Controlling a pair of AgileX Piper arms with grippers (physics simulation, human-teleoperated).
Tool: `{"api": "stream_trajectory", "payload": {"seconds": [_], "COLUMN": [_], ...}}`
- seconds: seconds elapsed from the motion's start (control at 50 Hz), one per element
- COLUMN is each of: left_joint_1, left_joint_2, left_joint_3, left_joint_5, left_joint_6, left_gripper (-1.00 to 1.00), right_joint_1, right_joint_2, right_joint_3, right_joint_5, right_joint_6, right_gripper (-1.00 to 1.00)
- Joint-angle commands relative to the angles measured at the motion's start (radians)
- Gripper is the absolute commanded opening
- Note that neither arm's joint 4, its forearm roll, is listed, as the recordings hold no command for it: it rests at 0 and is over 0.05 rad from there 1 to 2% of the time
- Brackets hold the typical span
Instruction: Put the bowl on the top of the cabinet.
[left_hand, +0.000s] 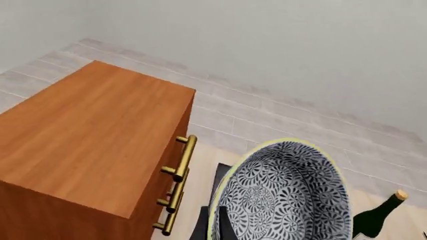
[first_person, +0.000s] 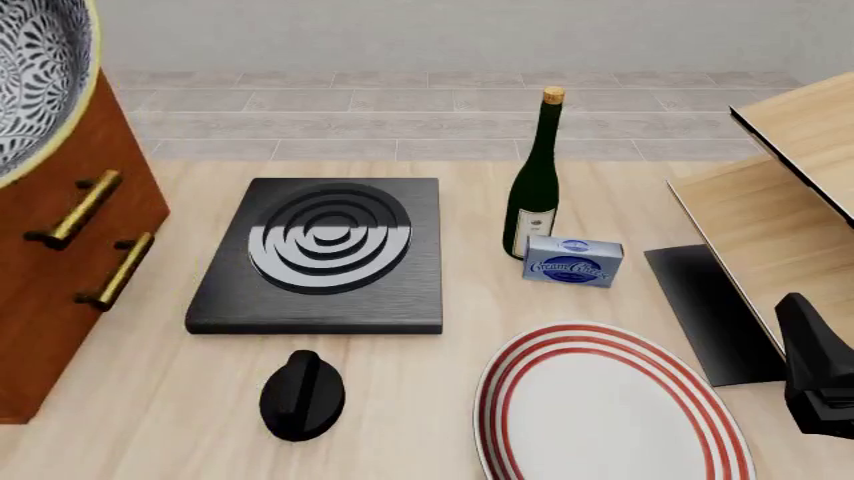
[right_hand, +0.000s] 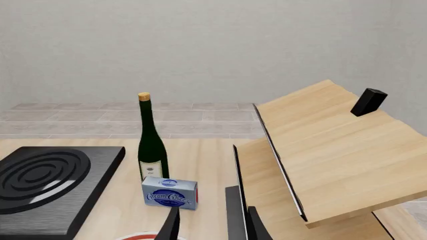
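The speckled grey-and-white bowl is held tilted in the air, beside and above the front edge of the reddish-brown cabinet. My left gripper is shut on the bowl's pale rim; only its dark fingers show. In the front view the bowl fills the top left corner over the cabinet, and the left gripper is out of sight. My right gripper is open and empty, low at the table's right.
On the table are a black hob board with silver rings, a black knob, a wine bottle, a blue cream cheese box and a red-ringed white plate. A pale wood shelf unit stands at the right.
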Motion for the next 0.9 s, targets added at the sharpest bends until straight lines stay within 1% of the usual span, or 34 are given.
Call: {"api": "stream_trajectory", "payload": {"seconds": [0.02, 0.1, 0.12, 0.18, 0.2, 0.22, 0.24, 0.26, 0.28, 0.3, 0.32, 0.38, 0.4, 0.42, 0.46, 0.5, 0.58, 0.6, 0.64, 0.66, 0.7, 0.72, 0.76, 0.78, 0.8, 0.82, 0.84, 0.9], "left_joint_1": [0.135, 0.202, 0.183, 0.207, 0.249, 0.249, 0.253, 0.26, 0.283, 0.279, 0.29, 0.304, 0.306, 0.325, 0.327, 0.342, 0.363, 0.359, 0.364, 0.367, 0.375, 0.385, 0.39, 0.402, 0.398, 0.399, 0.407, 0.41], "left_joint_2": [0.062, 0.11, 0.1, 0.111, 0.132, 0.133, 0.141, 0.144, 0.151, 0.153, 0.156, 0.161, 0.166, 0.171, 0.177, 0.191, 0.203, 0.212, 0.212, 0.222, 0.222, 0.236, 0.242, 0.259, 0.262, 0.258, 0.27, 0.274], "left_joint_3": [-0.019, -0.016, -0.017, -0.021, -0.019, -0.019, -0.015, -0.017, -0.019, -0.021, -0.022, -0.025, -0.025, -0.022, -0.024, -0.025, -0.031, -0.038, -0.039, -0.036, -0.04, -0.036, -0.043, -0.038, -0.039, -0.044, -0.042, -0.046], "left_joint_5": [-0.091, -0.132, -0.122, -0.134, -0.162, -0.162, -0.165, -0.169, -0.185, -0.182, -0.189, -0.198, -0.198, -0.212, -0.212, -0.218, -0.227, -0.216, -0.22, -0.217, -0.224, -0.226, -0.23, -0.233, -0.232, -0.236, -0.237, -0.24], "left_joint_6": [-0.101, -0.127, -0.12, -0.134, -0.154, -0.154, -0.177, -0.182, -0.191, -0.192, -0.214, -0.216, -0.221, -0.23, -0.239, -0.268, -0.275, -0.295, -0.299, -0.324, -0.324, -0.347, -0.34, -0.362, -0.37, -0.356, -0.369, -0.372], "left_gripper": [-1.0, -1.0, -1.0, -1.0, -1.0, -1.0, -1.0, -1.0, -1.0, -1.0, -1.0, -1.0, -1.0, -1.0, -1.0, -1.0, -1.0, -1.0, -1.0, -1.0, -1.0, -1.0, -1.0, -1.0, -1.0, -1.0, -1.0, -1.0], "right_joint_1": [0.0, 0.0, 0.0, 0.0, 0.0, 0.0, 0.0, 0.0, 0.0, 0.0, 0.0, 0.0, 0.0, 0.0, 0.0, 0.0, 0.0, 0.0, 0.0, 0.0, 0.0, 0.0, 0.0, 0.0, 0.0, 0.0, 0.0, 0.0], "right_joint_2": [0.0, 0.0, 0.0, 0.0, 0.0, 0.0, 0.0, 0.0, 0.0, 0.0, 0.0, 0.0, -0.001, 0.0, 0.0, 0.0, 0.0, 0.0, 0.0, 0.0, 0.0, 0.0, 0.0, 0.0, 0.0, 0.0, 0.0, 0.0], "right_joint_3": [0.0, 0.0, 0.0, 0.0, 0.0, 0.0, 0.0, 0.0, 0.0, 0.0, 0.0, 0.0, 0.0, 0.0, 0.0, 0.0, 0.0, 0.0, 0.0, 0.0, 0.0, 0.0, 0.0, 0.0, 0.0, 0.0, 0.0, 0.0], "right_joint_5": [0.0, 0.0, 0.0, 0.0, 0.0, 0.0, 0.0, 0.0, 0.0, 0.0, 0.0, 0.0, 0.0, 0.0, 0.0, 0.0, 0.0, 0.0, 0.0, 0.0, 0.0, 0.0, 0.0, 0.0, 0.0, 0.0, 0.0, 0.0], "right_joint_6": [0.0, 0.0, 0.0, 0.0, 0.0, 0.0, 0.0, 0.0, 0.0, 0.0, 0.0, 0.0, 0.0, 0.0, 0.0, 0.0, 0.0, 0.0, 0.0, 0.0, 0.0, 0.0, 0.0, 0.0, 0.0, 0.0, 0.0, 0.0], "right_gripper": [1.0, 1.0, 1.0, 1.0, 1.0, 1.0, 1.0, 1.0, 1.0, 1.0, 1.0, 1.0, 1.0, 1.0, 1.0, 1.0, 1.0, 1.0, 1.0, 1.0, 1.0, 1.0, 1.0, 1.0, 1.0, 1.0, 1.0, 1.0]}}
